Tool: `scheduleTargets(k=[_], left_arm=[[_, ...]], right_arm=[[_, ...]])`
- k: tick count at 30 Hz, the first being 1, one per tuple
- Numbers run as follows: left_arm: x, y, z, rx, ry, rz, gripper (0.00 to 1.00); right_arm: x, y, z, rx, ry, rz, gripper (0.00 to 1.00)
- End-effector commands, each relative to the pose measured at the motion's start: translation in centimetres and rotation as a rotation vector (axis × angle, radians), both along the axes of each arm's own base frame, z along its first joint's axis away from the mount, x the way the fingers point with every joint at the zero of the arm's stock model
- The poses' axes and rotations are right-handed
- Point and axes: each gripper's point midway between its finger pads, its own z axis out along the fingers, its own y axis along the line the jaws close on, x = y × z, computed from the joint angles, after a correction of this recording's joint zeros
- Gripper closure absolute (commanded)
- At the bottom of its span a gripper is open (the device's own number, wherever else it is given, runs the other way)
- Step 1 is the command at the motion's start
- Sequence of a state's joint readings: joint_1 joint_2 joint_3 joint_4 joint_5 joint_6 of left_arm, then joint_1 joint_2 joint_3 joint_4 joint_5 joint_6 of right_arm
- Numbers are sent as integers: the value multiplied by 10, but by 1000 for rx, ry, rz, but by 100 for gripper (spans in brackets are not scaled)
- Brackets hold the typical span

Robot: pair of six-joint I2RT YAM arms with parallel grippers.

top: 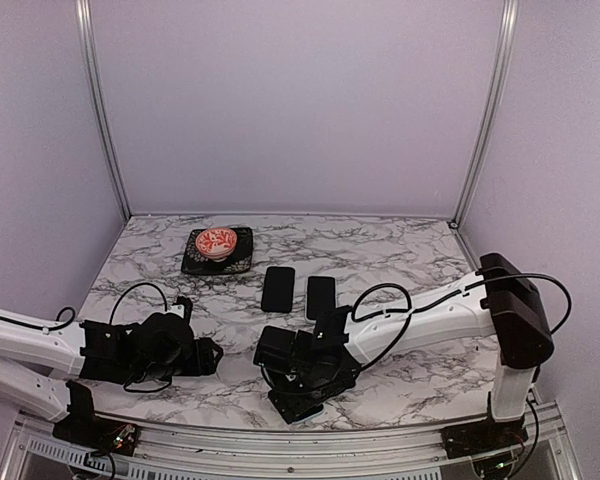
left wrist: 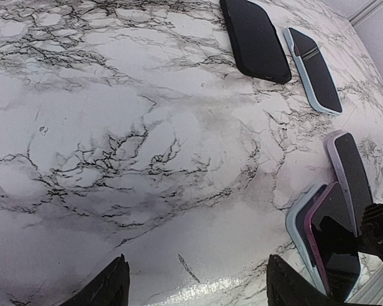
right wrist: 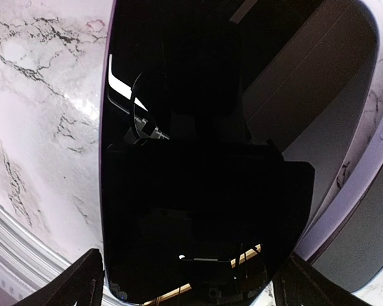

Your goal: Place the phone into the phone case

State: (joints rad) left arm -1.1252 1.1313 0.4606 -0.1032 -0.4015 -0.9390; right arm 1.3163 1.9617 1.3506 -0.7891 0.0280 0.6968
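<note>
The right arm is reaching across the front of the marble worktop (top: 410,260) with its wrist bent down near the middle. Its fingers (right wrist: 83,287) are sitting on either side of the phone (right wrist: 198,159), spread open, so the right gripper (right wrist: 188,287) is not pinching it. The phone's dark screen is facing up and filling the wrist camera's view, with a purple rim showing along its sides.

From the left wrist camera, that phone is lying slanted over the phone case (left wrist: 295,233), a pale blue shell peeking out along one edge. The phone is resting on it rather than sitting flush inside. Just beside the pair, another handset (left wrist: 352,169) with a lavender rim is lying flat.

The left gripper (left wrist: 198,287) is hovering low over bare marble, well to the left of the case, its fingers spread wide and holding nothing.

Further back, a black handset (top: 278,289) and a pale-rimmed handset (top: 321,297) are lying side by side. Behind them, a red patterned bowl (top: 217,242) is sitting on a dark square plate (top: 195,262).
</note>
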Motion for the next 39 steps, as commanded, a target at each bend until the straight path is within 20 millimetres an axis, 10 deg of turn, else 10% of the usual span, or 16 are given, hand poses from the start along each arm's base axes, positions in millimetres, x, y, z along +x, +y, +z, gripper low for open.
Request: scheduleTargets(k=[1, 12, 27, 33, 39], left_arm=[[-4, 9, -2, 16, 5, 10, 26], [-2, 12, 1, 14, -9, 21, 26], [-4, 7, 0, 3, 2, 1, 26], [-20, -48, 50, -385, -94, -228, 15], [-25, -44, 100, -595, -257, -265, 1]], right_arm=[[-6, -13, -18, -102, 74, -20, 11], [3, -3, -22, -171, 6, -19, 11], [19, 22, 9, -48, -102, -13, 67], [37, 38, 47, 115, -220, -55, 81], [55, 44, 85, 229, -343, -104, 84]])
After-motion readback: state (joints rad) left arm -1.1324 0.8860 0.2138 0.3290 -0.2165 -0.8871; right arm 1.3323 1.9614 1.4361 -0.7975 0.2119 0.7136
